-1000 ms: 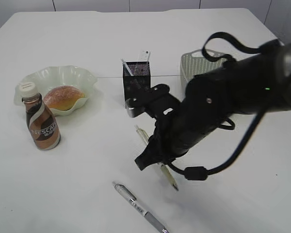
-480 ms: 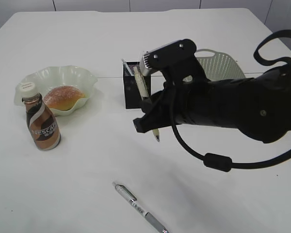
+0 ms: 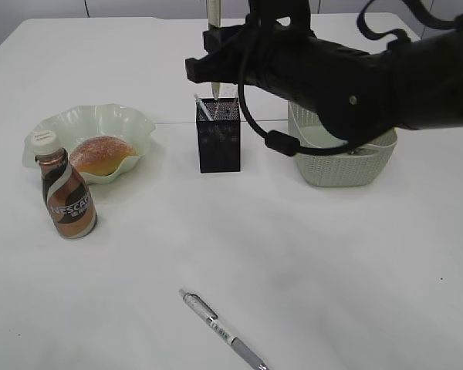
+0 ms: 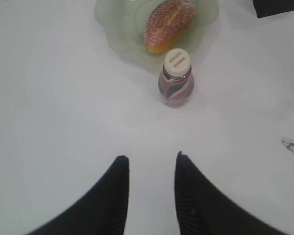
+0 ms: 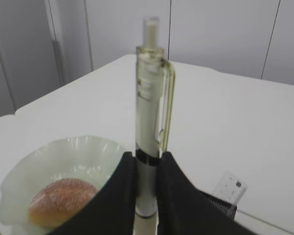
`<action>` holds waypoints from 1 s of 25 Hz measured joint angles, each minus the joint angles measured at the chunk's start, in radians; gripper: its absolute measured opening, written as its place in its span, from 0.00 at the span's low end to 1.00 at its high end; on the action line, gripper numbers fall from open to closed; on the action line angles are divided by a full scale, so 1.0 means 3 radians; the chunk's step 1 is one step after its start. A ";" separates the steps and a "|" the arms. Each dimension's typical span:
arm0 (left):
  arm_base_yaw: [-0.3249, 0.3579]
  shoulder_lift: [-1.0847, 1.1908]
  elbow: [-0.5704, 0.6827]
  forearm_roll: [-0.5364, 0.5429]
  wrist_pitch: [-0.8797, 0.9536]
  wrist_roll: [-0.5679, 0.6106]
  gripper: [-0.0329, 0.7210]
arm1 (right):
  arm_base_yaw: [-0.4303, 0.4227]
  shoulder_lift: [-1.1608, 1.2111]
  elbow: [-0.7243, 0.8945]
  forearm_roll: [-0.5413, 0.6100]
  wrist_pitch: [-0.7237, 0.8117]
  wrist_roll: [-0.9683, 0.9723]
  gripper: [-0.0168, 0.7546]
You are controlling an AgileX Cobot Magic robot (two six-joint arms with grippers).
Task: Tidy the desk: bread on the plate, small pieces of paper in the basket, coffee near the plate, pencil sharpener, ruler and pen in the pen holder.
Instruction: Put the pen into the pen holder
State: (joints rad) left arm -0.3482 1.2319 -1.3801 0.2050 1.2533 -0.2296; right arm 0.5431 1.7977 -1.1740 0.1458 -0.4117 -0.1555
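Bread: the bun (image 3: 100, 155) sits on the plate (image 3: 131, 122) — that one looks done.
Coffee: bottle (image 3: 66, 194) stands on the surface right beside the plate, so done too, I'd say.
Pen in hand: right hand (image 5: 146, 188) is pinching a clear pen (image 5: 148, 122) upright, directly above the pen holder (image 3: 218, 136). It isn't in yet.
Pen holder: already has a few things poking out, one maybe the ruler; too small to tell if the sharpener is in there.
Second pen: a pen (image 3: 222, 329) lies on the surface near the front edge, well apart from the holder — still left to do.
Basket: white basket (image 3: 347, 159) is right of the holder, partly behind the arm; can't see inside, and no paper scraps show on the surface.
Left hand: left hand (image 4: 151, 169) hovers spread over bare surface, holding nothing.
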 joint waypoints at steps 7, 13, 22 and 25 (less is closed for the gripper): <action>0.0000 0.0000 0.0000 0.0134 0.0000 0.0000 0.35 | -0.0138 0.0652 -0.0717 0.0006 -0.0035 -0.0050 0.10; 0.0000 0.0000 0.0000 0.0199 0.0000 0.0000 0.35 | -0.0318 0.1106 -0.1153 0.0152 0.0082 -0.0066 0.10; 0.0000 0.0000 0.0000 0.0238 0.0000 0.0000 0.35 | -0.0361 0.1544 -0.1654 0.0196 0.0359 -0.0108 0.10; 0.0000 0.0000 0.0000 0.0246 0.0000 0.0000 0.35 | -0.0361 0.1622 -0.1724 0.0196 0.0467 -0.0184 0.10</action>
State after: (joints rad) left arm -0.3482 1.2319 -1.3801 0.2787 1.2533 -0.2296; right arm 0.4349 2.2843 -1.6912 0.2044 -0.2717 -0.2107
